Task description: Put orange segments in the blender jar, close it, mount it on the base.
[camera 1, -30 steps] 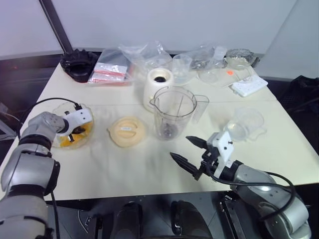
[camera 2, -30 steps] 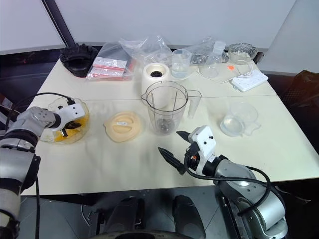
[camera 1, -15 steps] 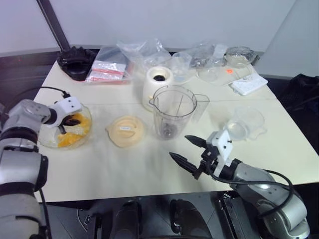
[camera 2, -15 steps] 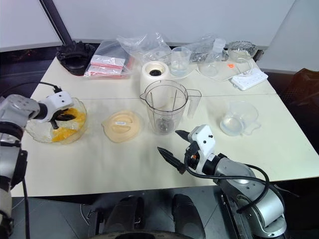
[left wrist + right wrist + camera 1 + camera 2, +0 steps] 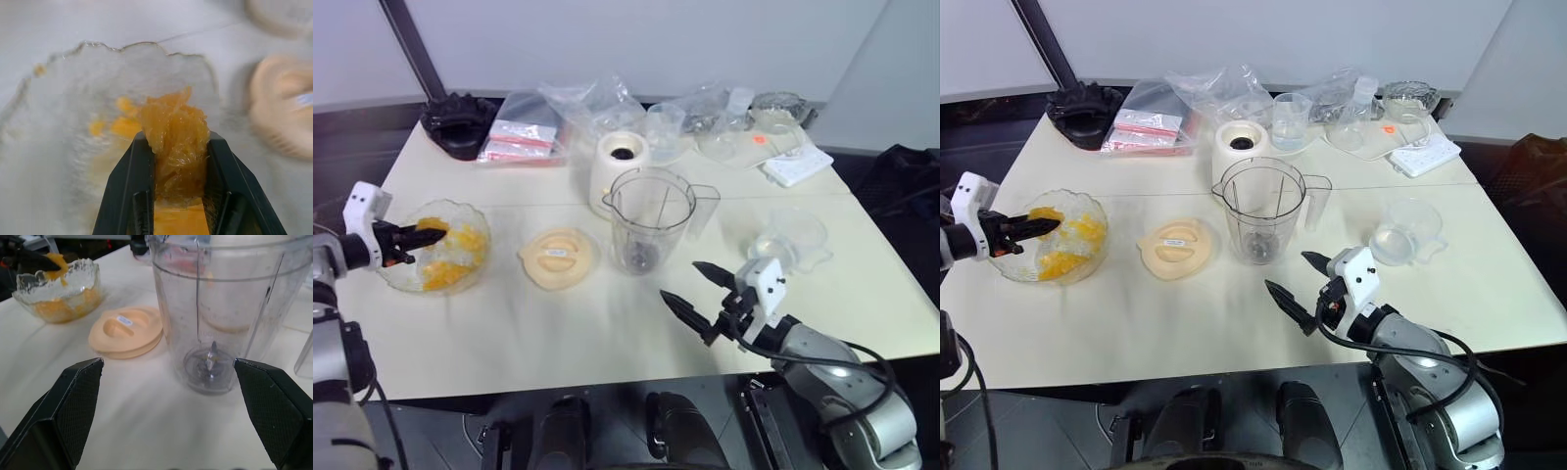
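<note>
My left gripper (image 5: 419,237) hovers just above the left rim of the scalloped glass bowl (image 5: 470,217), shut on a clump of orange segments (image 5: 175,139). More orange segments (image 5: 448,266) lie in the bowl. The clear blender jar (image 5: 649,220) stands upright and lidless in the middle of the table, its dark blade (image 5: 209,363) visible at the bottom. Right behind it stands the cream base (image 5: 619,166). My right gripper (image 5: 683,282) is open and holds nothing; it sits well above the table in front of the jar, pointing toward it.
A round pale-orange lid (image 5: 558,258) lies between bowl and jar. A small clear measuring cup (image 5: 793,240) stands to the jar's right. Plastic bags (image 5: 533,132), a black holder (image 5: 458,119), glassware and a white power strip (image 5: 793,164) line the far edge.
My left gripper has lifted out of the bowl and drawn back to the left with the orange clump, rolling its wrist. The right gripper has stayed about where it was, still open.
</note>
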`<action>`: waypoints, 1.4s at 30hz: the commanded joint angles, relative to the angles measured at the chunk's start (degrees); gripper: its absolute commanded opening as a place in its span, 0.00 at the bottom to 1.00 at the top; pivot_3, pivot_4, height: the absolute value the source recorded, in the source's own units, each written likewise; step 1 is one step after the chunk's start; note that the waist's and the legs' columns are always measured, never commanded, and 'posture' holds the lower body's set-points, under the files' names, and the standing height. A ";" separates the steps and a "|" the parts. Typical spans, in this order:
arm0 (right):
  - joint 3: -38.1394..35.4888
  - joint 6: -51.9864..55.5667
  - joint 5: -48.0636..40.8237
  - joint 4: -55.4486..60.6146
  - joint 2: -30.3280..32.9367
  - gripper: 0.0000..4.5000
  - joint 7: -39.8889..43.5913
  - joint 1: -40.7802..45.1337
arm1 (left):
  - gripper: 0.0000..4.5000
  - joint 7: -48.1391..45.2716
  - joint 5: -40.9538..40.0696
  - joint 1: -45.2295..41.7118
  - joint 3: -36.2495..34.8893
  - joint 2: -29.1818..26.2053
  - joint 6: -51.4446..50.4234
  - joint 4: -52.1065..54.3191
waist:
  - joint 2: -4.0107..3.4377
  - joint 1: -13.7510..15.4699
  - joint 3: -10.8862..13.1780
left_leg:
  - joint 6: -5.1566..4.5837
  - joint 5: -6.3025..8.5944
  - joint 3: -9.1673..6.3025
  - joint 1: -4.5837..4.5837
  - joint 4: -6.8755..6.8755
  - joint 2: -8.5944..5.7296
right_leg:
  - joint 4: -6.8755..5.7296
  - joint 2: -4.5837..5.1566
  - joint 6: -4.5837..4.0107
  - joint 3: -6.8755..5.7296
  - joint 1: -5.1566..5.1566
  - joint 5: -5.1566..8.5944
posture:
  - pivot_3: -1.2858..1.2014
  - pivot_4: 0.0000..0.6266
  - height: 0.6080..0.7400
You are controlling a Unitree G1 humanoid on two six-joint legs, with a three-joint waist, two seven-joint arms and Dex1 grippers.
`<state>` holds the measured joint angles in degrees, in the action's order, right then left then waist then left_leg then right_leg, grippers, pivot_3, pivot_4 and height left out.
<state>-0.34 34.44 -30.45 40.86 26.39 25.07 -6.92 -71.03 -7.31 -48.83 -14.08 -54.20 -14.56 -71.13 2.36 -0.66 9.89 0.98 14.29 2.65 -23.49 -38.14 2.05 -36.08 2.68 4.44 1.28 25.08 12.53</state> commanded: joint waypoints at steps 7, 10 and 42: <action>-4.66 -1.26 -1.23 2.39 -0.54 1.00 -1.63 -1.42 | 0.26 -2.95 -8.39 -1.44 -3.57 1.47 -8.65 12.81 | 0.05 0.15 -0.03 | 0.00 0.00 0.01 0.00 0.00 0.09 | 0.06 0.06 0.00 0.01 -0.05 0.00 | 0.52 0.24 1.00; -7.39 -0.30 -3.07 4.90 -0.03 1.00 -2.13 -3.16 | 0.26 -3.66 -10.25 -2.49 -2.86 3.20 -11.48 18.88 | 0.05 0.10 -0.03 | 0.00 0.00 0.01 -0.01 0.00 -0.01 | 0.06 0.06 0.00 0.01 -0.06 0.00 | 0.52 0.24 1.00; -18.90 1.05 -6.52 11.99 2.10 1.00 -10.26 -5.26 | 0.26 -7.05 -1.63 -21.24 25.76 36.85 -8.30 26.06 | -0.13 0.27 0.03 | -0.07 0.03 -0.17 0.03 -0.01 -0.21 | 0.16 -0.05 0.11 0.14 -0.21 0.09 | 0.52 0.24 1.00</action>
<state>-18.71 36.32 -37.13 51.57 28.18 15.16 -12.67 -78.52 -10.20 -69.72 10.60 -17.89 -24.10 -46.23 2.23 -0.39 9.92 0.91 14.32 2.49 -23.46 -38.15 1.82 -35.92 2.66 4.56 1.43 24.88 12.63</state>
